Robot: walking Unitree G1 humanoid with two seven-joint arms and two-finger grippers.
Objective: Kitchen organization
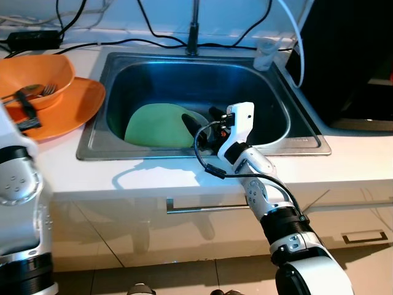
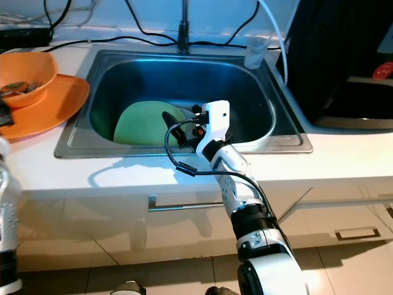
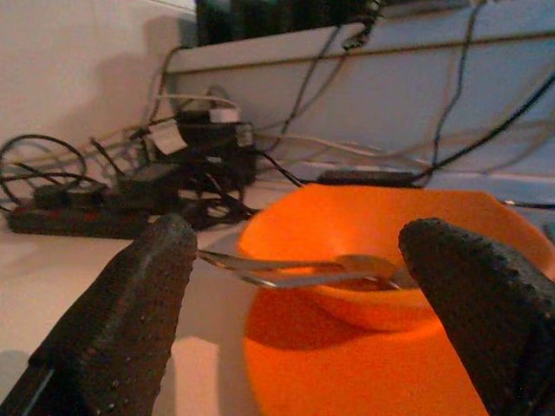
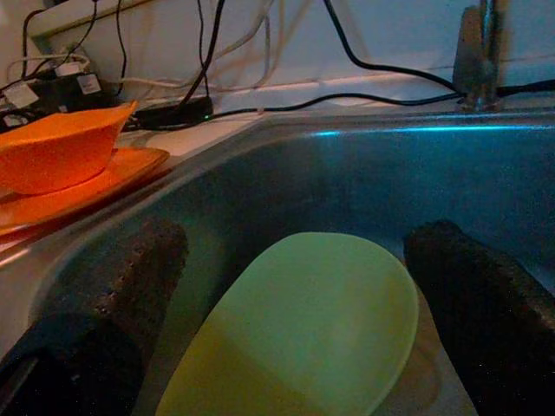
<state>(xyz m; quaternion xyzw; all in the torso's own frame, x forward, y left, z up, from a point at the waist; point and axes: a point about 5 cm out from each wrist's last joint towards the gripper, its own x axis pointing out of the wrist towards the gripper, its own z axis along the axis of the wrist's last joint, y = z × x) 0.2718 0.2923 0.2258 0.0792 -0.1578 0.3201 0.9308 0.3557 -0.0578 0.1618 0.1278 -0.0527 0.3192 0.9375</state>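
Right gripper (image 1: 206,126) hangs wide open, empty, over the green plate (image 1: 161,125) in the sink (image 1: 92,144) — rigid, probably slick; pinch its raised rim. Left gripper (image 3: 303,286), open too, faces the bowl (image 3: 399,247) beside the sink.

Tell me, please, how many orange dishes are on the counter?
2: an orange bowl sits on an orange plate, on the counter left of the sink. Others may lie beyond the picture's left edge.
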